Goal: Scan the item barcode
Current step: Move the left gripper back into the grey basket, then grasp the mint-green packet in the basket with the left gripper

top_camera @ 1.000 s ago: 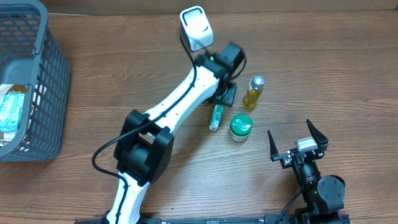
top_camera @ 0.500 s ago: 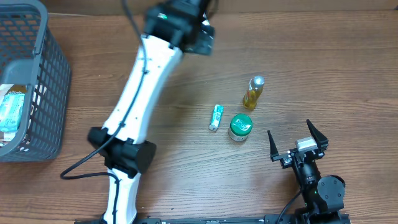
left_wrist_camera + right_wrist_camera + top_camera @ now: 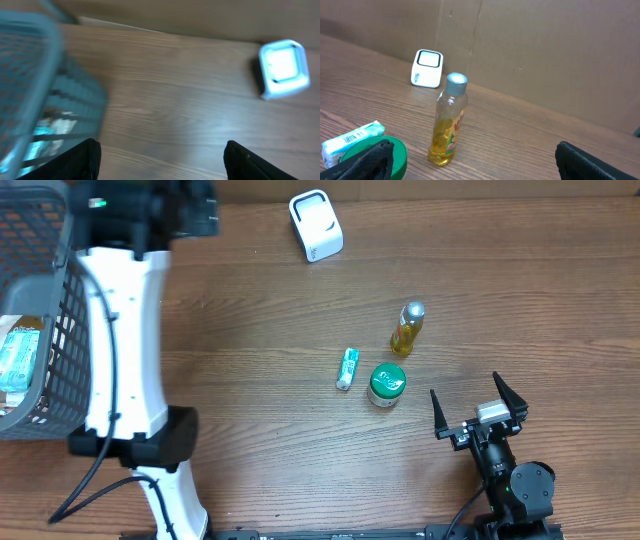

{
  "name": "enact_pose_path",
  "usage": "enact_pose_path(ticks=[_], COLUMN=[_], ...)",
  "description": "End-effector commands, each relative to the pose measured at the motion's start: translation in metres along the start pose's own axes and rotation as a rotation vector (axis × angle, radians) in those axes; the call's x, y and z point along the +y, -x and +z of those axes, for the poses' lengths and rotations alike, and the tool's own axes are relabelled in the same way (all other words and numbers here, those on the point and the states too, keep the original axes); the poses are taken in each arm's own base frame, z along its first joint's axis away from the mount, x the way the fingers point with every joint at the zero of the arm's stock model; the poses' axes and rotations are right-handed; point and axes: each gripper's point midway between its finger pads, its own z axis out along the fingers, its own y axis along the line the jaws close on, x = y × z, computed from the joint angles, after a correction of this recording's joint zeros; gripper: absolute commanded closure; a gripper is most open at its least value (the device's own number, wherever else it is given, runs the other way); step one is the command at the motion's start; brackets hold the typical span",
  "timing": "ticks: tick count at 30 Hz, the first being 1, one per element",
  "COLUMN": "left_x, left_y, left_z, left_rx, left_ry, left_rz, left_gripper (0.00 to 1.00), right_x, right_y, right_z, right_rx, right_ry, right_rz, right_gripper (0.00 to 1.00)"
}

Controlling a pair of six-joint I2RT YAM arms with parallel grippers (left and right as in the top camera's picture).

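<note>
Your left gripper point(image 3: 161, 150) is spread wide with nothing between its fingers. It hangs well to the left of the scanner point(image 3: 316, 225), over the bare worktop to the right of the grey basket point(image 3: 45, 280). The wrist picture there is blurred. The white scanner stands at the far edge of the worktop point(image 3: 250, 310), untouched and apart from everything else.

The loose items lie nearer to you than the scanner and to its right. A yellow bottle point(image 3: 406, 329) with a silver cap stands upright and is the farthest right of them. A small green-and-white tube point(image 3: 347, 368) lies flat almost straight in front of the scanner. A jar with a green lid point(image 3: 386, 384) sits just beside the tube, between it and the bottle's side. None of the three is held, and you cannot read a barcode on any of them.

Your right gripper point(image 3: 468, 395) is also wide apart and empty. It sits well above the worktop, nearer and farther right of the scanner than the bottle. The basket, far to the scanner's left, holds some pale packets point(image 3: 18, 360).
</note>
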Motion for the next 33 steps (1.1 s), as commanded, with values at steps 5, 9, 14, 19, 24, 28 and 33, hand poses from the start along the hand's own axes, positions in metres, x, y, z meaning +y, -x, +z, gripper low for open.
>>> enact_pose_path(ticks=[5,9,14,19,24,28,33], left_x=[0.098,0.147,0.211,0.264,0.304,0.32,0.326], left_y=[0.013,0.009,0.001,-0.015,-0.038,-0.055,-0.073], left_z=[-0.011,-0.007,-0.006,0.008,0.026,0.043,0.074], left_rx=[-0.051,-0.042,-0.042,-0.018,0.044,0.095,0.178], left_ry=[0.15,0.198,0.255,0.28,0.337,0.357,0.354], left_rz=[-0.154,-0.247,-0.369,-0.475,-0.542,-0.57,-0.554], left_gripper=[0.19,0.19,0.18,0.18,0.18,0.18,0.17], right_x=[0.001,0.001,0.001,0.001,0.001,0.001,0.001], right_y=[-0.003,-0.003,-0.003,-0.003,-0.003,-0.003,-0.003], right_z=[0.0,0.0,0.0,0.0,0.0,0.0,0.0], right_rx=[0.0,0.0,0.0,0.0,0.0,0.0,0.0], right_ry=[0.002,0.002,0.002,0.002,0.002,0.002,0.002], right_rz=[0.004,0.004,0.004,0.004,0.004,0.004,0.005], right_gripper=[0.0,0.0,0.0,0.0,0.0,0.0,0.0])
